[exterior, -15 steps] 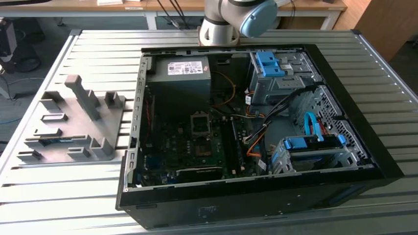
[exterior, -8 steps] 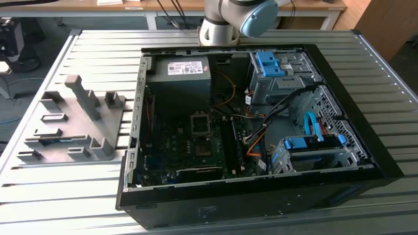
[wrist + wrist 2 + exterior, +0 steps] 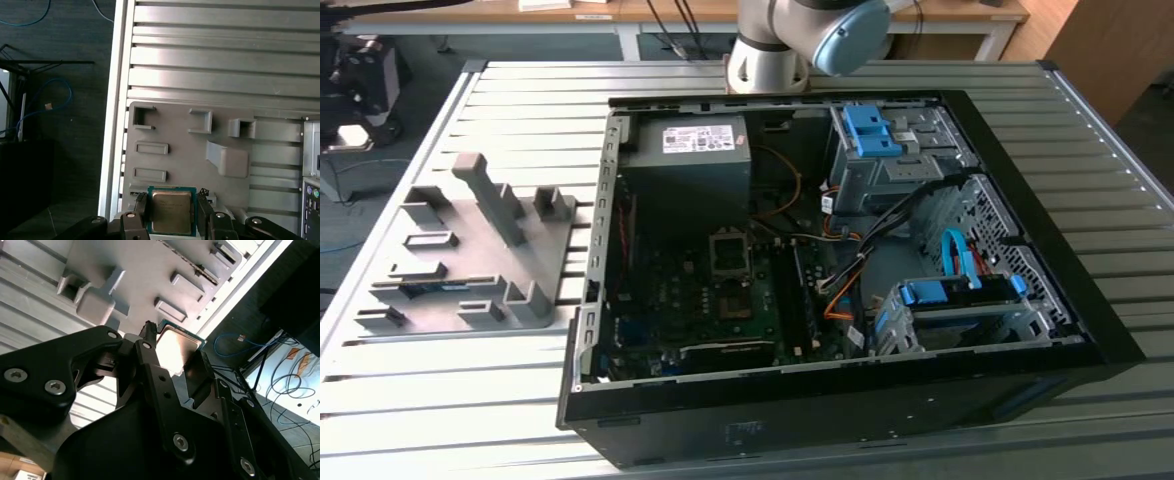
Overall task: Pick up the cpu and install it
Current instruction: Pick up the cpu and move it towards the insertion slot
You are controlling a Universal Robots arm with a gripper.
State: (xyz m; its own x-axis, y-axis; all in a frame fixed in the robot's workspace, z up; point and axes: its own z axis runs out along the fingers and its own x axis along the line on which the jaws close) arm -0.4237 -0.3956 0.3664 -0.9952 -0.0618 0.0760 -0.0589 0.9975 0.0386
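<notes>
On the exterior view's left, a flat grey plastic fixture tray with raised blocks and slots (image 3: pixel 467 250) lies on the slatted silver metal worktop (image 3: pixel 520 100). In both wrist views my black gripper (image 3: pixel 172 197) (image 3: pixel 175 345) is clenched on the cpu (image 3: pixel 172 215) (image 3: pixel 180 342), a small square chip with a tan-silver metal face and a green edge. Its 2 fingers (image 3: pixel 141 210) press on opposite sides of the chip, and the tray (image 3: pixel 175 150) (image 3: pixel 140 270) lies beyond it. To the exterior view's right, the open black computer case (image 3: pixel 1067 330) rests on its side, its dark motherboard (image 3: pixel 707 300) exposed.
</notes>
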